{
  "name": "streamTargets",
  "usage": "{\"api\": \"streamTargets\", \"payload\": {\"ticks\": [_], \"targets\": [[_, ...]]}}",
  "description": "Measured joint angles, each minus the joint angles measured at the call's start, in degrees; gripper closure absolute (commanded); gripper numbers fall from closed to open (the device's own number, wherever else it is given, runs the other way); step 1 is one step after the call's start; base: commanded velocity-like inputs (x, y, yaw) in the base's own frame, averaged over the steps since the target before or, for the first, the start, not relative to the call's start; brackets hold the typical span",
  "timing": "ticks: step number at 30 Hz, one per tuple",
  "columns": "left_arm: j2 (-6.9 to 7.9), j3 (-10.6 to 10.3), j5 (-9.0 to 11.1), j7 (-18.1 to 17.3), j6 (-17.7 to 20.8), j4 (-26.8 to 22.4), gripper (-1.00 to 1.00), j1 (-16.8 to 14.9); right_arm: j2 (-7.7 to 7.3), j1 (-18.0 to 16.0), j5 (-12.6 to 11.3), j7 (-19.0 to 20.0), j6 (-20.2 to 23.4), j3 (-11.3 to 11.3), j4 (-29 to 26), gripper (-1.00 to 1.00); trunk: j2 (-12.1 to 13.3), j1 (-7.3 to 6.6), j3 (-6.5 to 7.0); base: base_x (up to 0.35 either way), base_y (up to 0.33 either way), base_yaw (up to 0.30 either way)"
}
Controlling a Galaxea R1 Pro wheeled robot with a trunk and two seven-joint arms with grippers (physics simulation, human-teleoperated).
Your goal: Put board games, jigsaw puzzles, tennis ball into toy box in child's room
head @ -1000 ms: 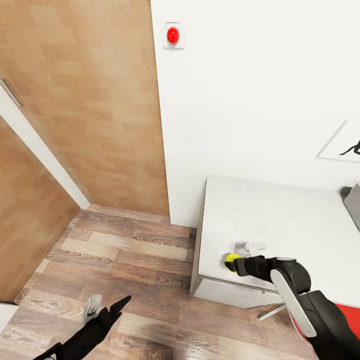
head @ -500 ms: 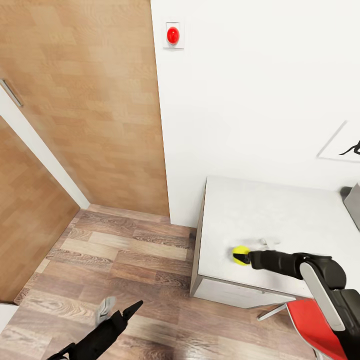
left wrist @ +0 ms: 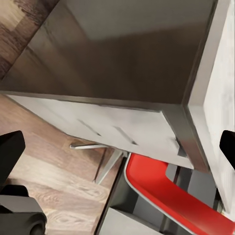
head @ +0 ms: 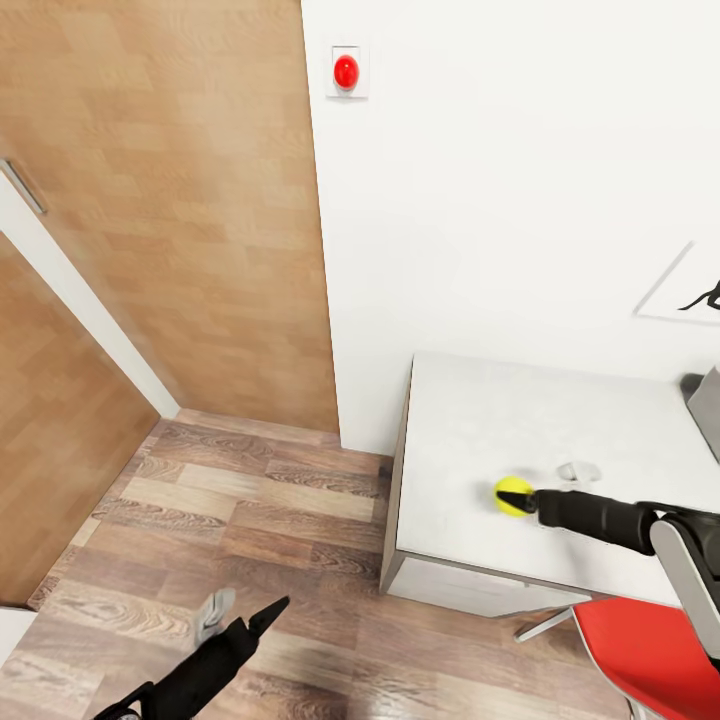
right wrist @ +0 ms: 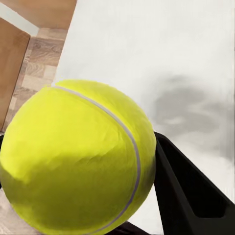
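Head view first: we have carried the tennis ball [head: 514,494] from the bench's [head: 560,430] near-left corner, where it sat a second ago, toward three o'clock, and its shadow on the pale top now sits apart from it, so we judge it lifted clear. Our right hand [head: 530,497] has the ball at its tip, the arm stretched in from four o'clock over the red chair [head: 650,655]. That suggests the pick is done and the carry to the toy box has begun; a grey corner at the three o'clock edge may be that box, though we cannot tell. Our left hand [head: 240,612] hangs low at seven o'clock above the wood floor [head: 250,500], fingers spread and holding nothing, having drifted slightly inward over the second.

Left wrist view: we look at the bench's dark end panel and white drawers [left wrist: 107,129], with the red chair below; the two dark fingertips sit at opposite edges, wide apart with nothing between.

Right wrist view: the tennis ball bulks large, pressed against a black finger [right wrist: 188,196] beside it. We read the hand as closed firmly on the ball, with the bench top behind.
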Motion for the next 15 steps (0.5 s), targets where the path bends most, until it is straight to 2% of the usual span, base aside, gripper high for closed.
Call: {"api": "streamTargets", "payload": {"ticks": [4,9,15], "targets": [[-0.03,-0.1,0.2,0.1,0.3,-1.9,-1.00,0.1,-0.34,-0.1,0.0,0.3,0.0,-2.9,0.0,1.00,0.0,0.00,0.15,0.000,0.000,0.000],[-0.06,-0.2,0.4,0.2,0.7,-3.2,-1.00,0.2,-1.15,-0.1,0.0,0.4,0.0,-4.1,0.0,1.00,0.0,0.00,0.49,0.000,0.000,0.000],[-0.07,-0.3,0.5,0.1,1.0,-4.2,-1.00,0.2,-1.53,0.0,-0.1,0.5,0.0,-4.7,0.0,1.00,0.0,0.00,0.99,0.000,0.000,0.000]]}}
